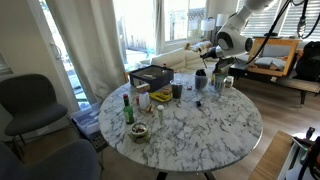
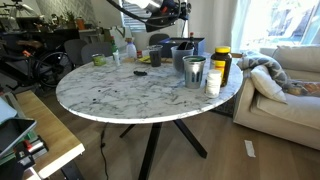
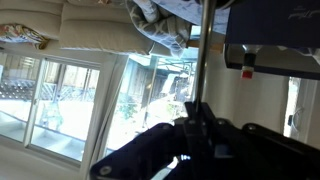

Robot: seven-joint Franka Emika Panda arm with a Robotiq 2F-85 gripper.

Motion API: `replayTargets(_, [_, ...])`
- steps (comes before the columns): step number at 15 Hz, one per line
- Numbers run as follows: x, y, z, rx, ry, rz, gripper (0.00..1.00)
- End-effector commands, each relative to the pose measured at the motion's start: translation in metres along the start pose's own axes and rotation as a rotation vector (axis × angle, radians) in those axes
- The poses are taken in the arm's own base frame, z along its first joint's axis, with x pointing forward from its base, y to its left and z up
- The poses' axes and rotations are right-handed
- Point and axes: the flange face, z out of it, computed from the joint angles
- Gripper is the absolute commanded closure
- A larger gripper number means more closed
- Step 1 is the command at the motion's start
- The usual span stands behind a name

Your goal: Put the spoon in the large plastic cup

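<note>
Above the table (image 1: 200, 125), the arm (image 1: 236, 34) holds the gripper (image 1: 202, 56) level; jaws clamped on the spoon (image 3: 197, 60).

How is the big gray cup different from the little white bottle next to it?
The gray cup is taller and wider than the white bottle. The gray cup is dark and dull, while the white bottle is bright plain white. The white bottle stands nearer the edge of the marble table than the gray cup does. Both stand upright, side by side.
</note>
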Motion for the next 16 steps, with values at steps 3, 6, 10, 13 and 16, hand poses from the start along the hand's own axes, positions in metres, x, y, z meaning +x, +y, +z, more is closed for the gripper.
replayTargets(3, [-0.011, 0.003, 0.001, -0.005, -0.016, 0.000, 0.98])
replayTargets(6, [-0.017, -0.005, 0.004, 0.007, -0.030, 0.002, 0.98])
replayTargets(10, [-0.029, -0.018, 0.010, 0.028, -0.053, 0.005, 0.98])
replayTargets(13, [-0.038, -0.026, 0.015, 0.045, -0.061, 0.007, 0.67])
replayTargets(16, [-0.042, -0.031, 0.018, 0.050, -0.072, 0.013, 0.52])
